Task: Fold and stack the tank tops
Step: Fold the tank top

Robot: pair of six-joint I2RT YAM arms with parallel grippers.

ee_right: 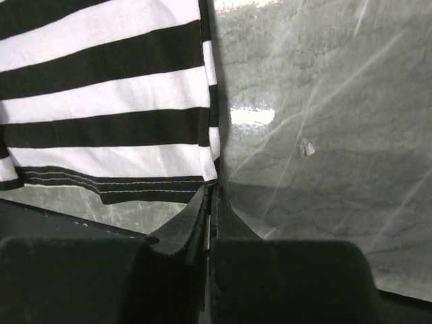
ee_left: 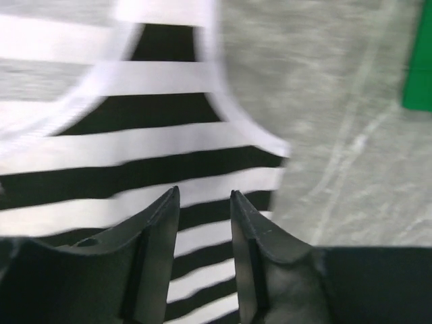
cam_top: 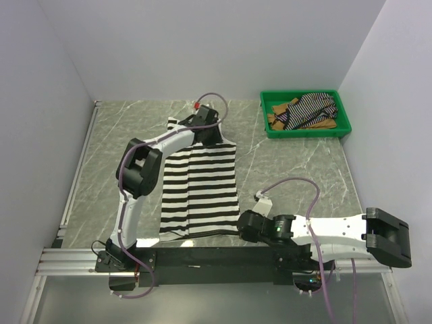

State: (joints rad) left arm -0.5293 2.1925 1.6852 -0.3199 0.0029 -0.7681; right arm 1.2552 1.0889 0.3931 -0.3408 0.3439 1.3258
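The wide-striped tank top point(cam_top: 199, 192) lies flat on the worktop point(cam_top: 297, 169), lengthwise near-to-far, with the right claw point(ee_right: 210, 192), tips together, at its near right hem corner and the left claw point(ee_left: 204, 197), jaws apart, over the far straps.

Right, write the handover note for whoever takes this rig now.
Left tool: open, over the strap end of the wide-striped tank top, holding nothing.
Right tool: shut, apparently pinching that top's near right hem corner.
The wide-striped top lies flat mid-table. The thin-striped top and tan top are bunched in the green tray.
Done: one top spread out and its left side folded in. Left: finish folding all three and stack them.
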